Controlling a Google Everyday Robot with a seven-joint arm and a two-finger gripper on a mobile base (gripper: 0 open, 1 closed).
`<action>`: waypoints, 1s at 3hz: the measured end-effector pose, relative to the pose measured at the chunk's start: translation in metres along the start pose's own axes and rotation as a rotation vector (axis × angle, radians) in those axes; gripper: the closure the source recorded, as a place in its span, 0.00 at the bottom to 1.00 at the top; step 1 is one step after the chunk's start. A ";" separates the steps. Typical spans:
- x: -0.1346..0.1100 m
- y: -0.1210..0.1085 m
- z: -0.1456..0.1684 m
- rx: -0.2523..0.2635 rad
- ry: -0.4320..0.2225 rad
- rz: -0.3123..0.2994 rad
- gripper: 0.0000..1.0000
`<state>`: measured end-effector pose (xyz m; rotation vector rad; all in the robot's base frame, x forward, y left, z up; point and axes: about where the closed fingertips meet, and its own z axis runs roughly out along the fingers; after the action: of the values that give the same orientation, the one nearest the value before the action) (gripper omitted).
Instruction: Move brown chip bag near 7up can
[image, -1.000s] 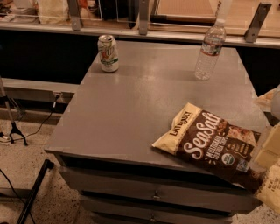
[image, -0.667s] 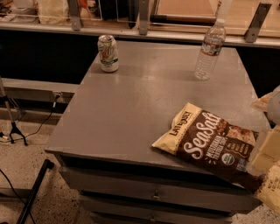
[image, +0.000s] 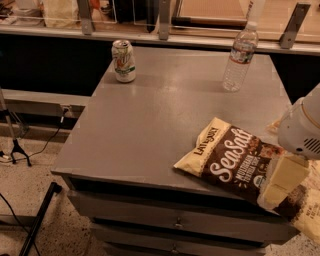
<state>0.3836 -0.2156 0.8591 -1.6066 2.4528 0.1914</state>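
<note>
Grasp step. Cream-white gripper (image: 283, 181) is at the near-right table edge, over the right end of the crinkly dark-brown "Sea Salt" chip bag (image: 227, 159); it is fully open. Small white-green 7up can (image: 123, 60) stands far left, well apart. Next move, I judge: secure the bag and carry it far-left, beside the can. Count: one bag, one can, one clear plastic water bottle (image: 240, 57) far right, all on one grey table (image: 150, 125).

place: robot test room, like a lab | signs: gray cabinet (image: 165, 115) with drawers as the table; black cable (image: 47, 142) and thin stand (image: 17, 150) on the speckled floor (image: 27, 182); wall socket (image: 65, 109) | gripper (image: 282, 185): right edge, over the cabinet's front right corner
</note>
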 end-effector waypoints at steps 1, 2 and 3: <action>0.004 -0.003 0.004 0.011 -0.013 0.007 0.00; 0.014 -0.011 0.003 0.035 -0.017 0.027 0.00; 0.027 -0.019 0.001 0.054 -0.013 0.051 0.00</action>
<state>0.3905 -0.2476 0.8521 -1.5174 2.4685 0.1414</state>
